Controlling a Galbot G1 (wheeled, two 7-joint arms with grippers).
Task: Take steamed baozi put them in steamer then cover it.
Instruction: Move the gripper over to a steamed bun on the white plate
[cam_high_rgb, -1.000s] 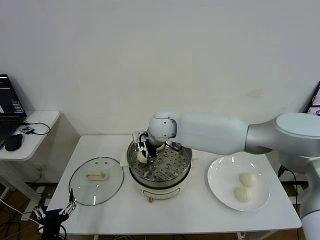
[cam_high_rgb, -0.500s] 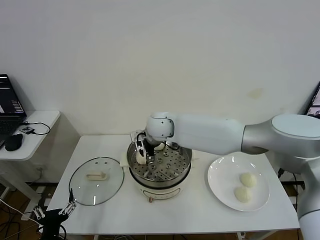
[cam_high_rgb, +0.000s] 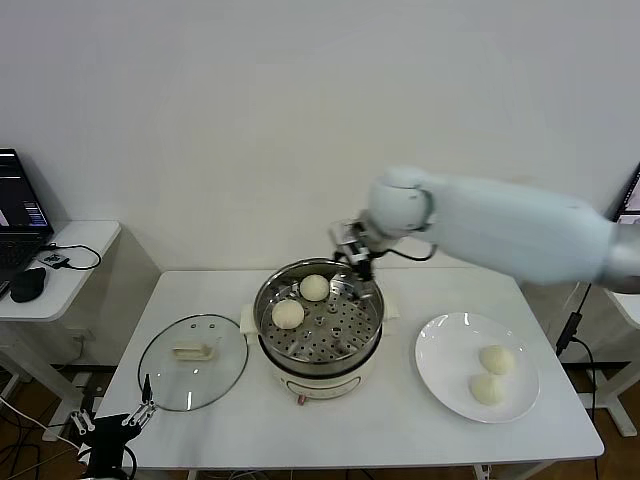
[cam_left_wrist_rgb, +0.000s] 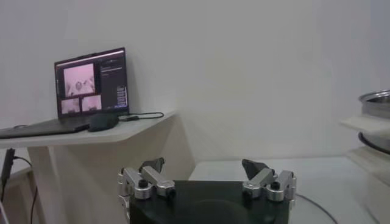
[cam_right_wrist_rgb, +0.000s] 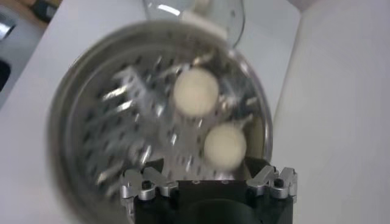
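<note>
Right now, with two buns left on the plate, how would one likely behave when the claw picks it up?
The buns on the plate look smooth and rounded, so probably soft and squashable. Likely light for their size. Being round, one may roll if nudged on the flat plate.

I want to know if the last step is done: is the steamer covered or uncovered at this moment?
Uncovered. The cover lies flat on the table beside the steamer, and two baozi sit exposed on the perforated tray.
</note>
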